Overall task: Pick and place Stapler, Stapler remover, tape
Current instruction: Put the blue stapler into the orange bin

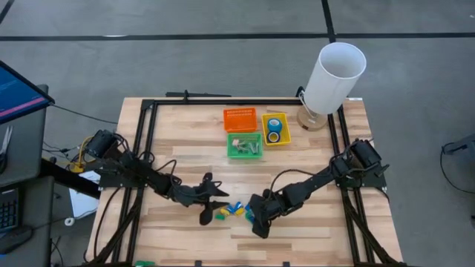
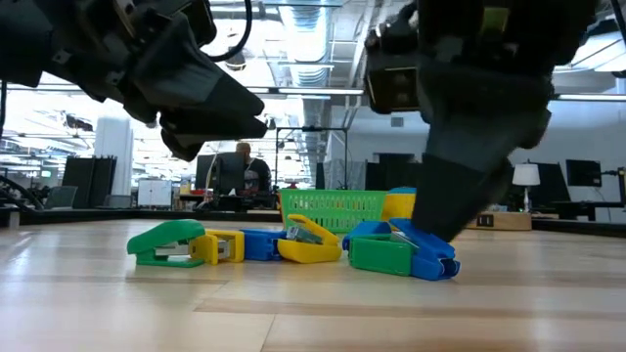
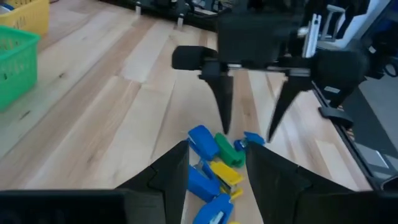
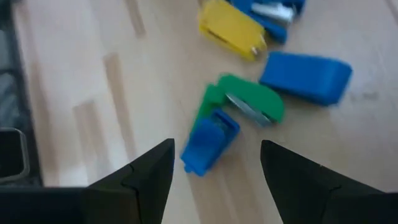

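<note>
**Both grippers open over the stapler pile, nothing held**

The right gripper (image 1: 252,219) sits low at the right edge of a small cluster of staplers (image 1: 231,211) near the table's (image 1: 312,222) front middle. Its fingers (image 4: 140,177) are spread wide w/ nothing between them; in the right wrist view a small blue stapler (image 4: 210,140) lies on the wood just ahead of the gap, touching a green stapler (image 4: 249,102), w/ another blue one (image 4: 306,76) and a yellow one (image 4: 232,28) farther on.

The left gripper (image 1: 210,204) hangs at the pile's left side, raised off the wood (low view shows it clear above the table), jaws partly open and empty. The staplers lie between the two grippers.

The tape (image 1: 274,130), two blue rolls, is in the yellow basket (image 1: 283,117) at the table's back, well apart from both grippers. Beside it are a green basket (image 1: 245,154) w/ small grey items (cannot tell what) and an orange basket (image 1: 240,119).
</note>
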`<action>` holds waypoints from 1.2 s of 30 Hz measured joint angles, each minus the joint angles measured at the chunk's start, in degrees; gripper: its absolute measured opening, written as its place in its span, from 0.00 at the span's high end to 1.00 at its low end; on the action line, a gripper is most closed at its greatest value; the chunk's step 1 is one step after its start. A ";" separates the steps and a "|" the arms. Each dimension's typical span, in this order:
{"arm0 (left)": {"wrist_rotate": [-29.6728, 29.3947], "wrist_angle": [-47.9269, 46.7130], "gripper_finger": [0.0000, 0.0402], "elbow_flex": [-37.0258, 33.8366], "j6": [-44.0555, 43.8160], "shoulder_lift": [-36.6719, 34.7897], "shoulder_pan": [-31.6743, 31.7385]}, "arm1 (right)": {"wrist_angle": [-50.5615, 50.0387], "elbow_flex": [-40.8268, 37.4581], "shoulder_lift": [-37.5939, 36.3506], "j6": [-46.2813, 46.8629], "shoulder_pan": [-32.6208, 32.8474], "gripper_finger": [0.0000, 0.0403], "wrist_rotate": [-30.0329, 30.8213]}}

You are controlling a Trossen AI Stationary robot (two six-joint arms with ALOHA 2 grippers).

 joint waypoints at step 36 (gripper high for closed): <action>-2.34 0.32 0.63 0.00 0.79 0.02 0.75 | -7.79 0.31 0.68 -14.60 -2.53 0.83 2.01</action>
